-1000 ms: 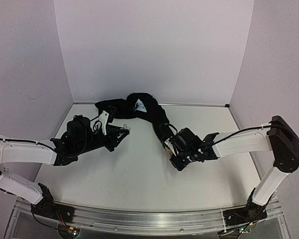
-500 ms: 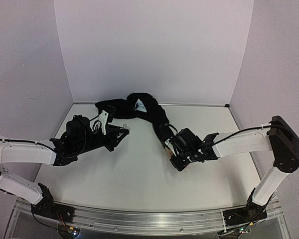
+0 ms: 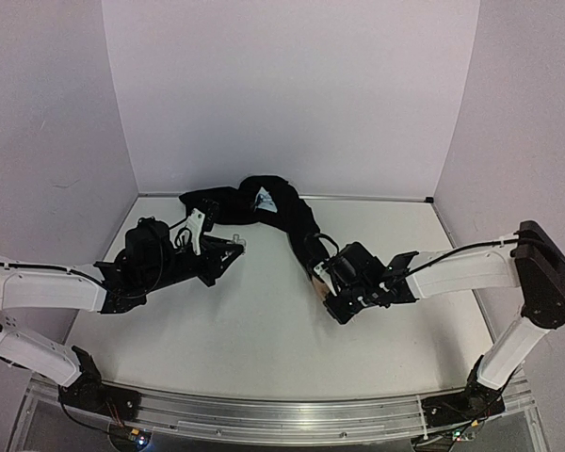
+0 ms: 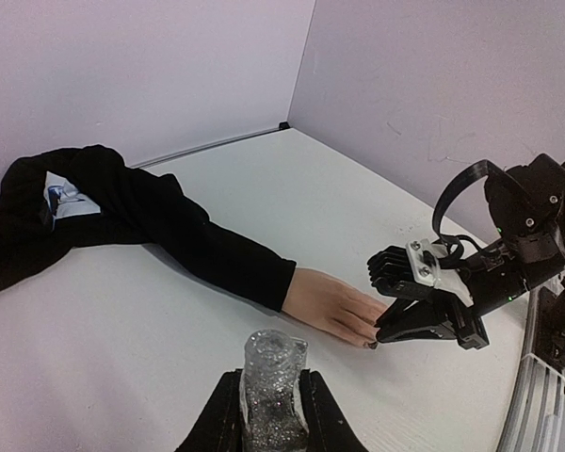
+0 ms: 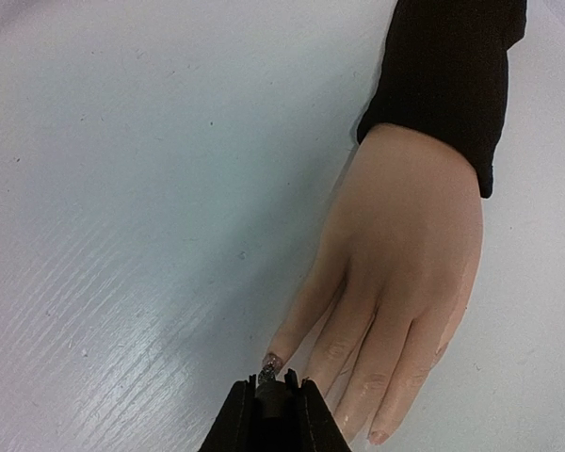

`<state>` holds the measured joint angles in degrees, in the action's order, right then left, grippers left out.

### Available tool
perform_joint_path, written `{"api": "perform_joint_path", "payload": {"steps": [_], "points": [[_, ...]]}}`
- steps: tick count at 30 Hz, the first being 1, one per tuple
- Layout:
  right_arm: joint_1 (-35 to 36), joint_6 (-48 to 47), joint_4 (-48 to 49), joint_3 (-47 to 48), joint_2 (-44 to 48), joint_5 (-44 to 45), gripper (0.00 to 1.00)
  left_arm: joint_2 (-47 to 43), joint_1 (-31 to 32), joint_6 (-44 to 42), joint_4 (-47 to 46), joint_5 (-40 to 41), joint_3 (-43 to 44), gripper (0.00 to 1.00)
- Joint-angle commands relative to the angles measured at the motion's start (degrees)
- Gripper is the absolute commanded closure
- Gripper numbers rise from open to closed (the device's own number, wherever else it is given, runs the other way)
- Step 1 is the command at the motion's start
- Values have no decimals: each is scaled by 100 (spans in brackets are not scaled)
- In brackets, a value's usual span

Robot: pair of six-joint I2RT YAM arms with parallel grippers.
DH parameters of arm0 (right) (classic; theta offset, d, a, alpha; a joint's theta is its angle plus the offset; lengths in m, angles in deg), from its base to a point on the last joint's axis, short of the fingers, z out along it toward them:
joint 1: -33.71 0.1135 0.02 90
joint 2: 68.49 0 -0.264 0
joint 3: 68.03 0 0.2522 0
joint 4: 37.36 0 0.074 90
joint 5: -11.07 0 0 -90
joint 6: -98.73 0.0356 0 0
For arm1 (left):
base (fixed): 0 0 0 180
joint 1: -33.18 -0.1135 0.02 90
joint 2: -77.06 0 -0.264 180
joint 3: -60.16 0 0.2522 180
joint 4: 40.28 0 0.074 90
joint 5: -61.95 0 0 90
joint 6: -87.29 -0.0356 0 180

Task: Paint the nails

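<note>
The mannequin hand (image 5: 405, 235) lies palm down on the white table, in a black sleeve (image 5: 447, 75). The nail (image 5: 271, 361) of its leftmost finger carries dark glitter; another nail (image 5: 378, 437) is pale. My right gripper (image 5: 270, 388) is shut on a small dark brush (image 5: 266, 375) whose tip touches the glittered nail. It also shows in the top view (image 3: 331, 298) over the hand (image 3: 317, 275). My left gripper (image 4: 274, 400) is shut on a small clear bottle (image 4: 275, 363) of glitter polish, open at the top, held upright well to the left of the hand (image 4: 330, 306).
The black sleeve (image 3: 264, 212) trails in a bunched curve to the back wall. Pale walls close the table at the back and both sides. The right gripper (image 4: 424, 315) is seen from the left wrist at the fingertips.
My right gripper has shifted slightly to the right at the fingertips. The left arm and the bottle have not moved.
</note>
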<state>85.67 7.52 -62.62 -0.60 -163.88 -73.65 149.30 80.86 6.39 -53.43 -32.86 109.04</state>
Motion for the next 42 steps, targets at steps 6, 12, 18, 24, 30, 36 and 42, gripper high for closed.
{"api": "perform_joint_path", "payload": {"steps": [6, 12, 18, 24, 30, 36, 42], "points": [[28, 77, -64, -25, 176, -27, 100, -218, 4, 63, -142, -43, -3, 100], [28, 77, -95, 42, 90, -94, 100, -229, 5, 65, -130, -54, 4, 100], [30, 77, -157, 48, 80, -207, 100, -246, 4, 56, -109, -54, 14, 100], [52, 77, -318, 18, 256, -220, 100, -224, 5, 56, -107, -77, 29, 100], [89, -24, -312, -53, 541, -28, 100, -227, 3, 66, -136, -81, 14, 100], [92, -81, -133, 180, 249, -97, 100, -211, 11, 67, -134, -91, 18, 100], [83, -54, 13, 223, 84, 15, 100, -305, 13, 48, -116, -7, -56, 100]]}}
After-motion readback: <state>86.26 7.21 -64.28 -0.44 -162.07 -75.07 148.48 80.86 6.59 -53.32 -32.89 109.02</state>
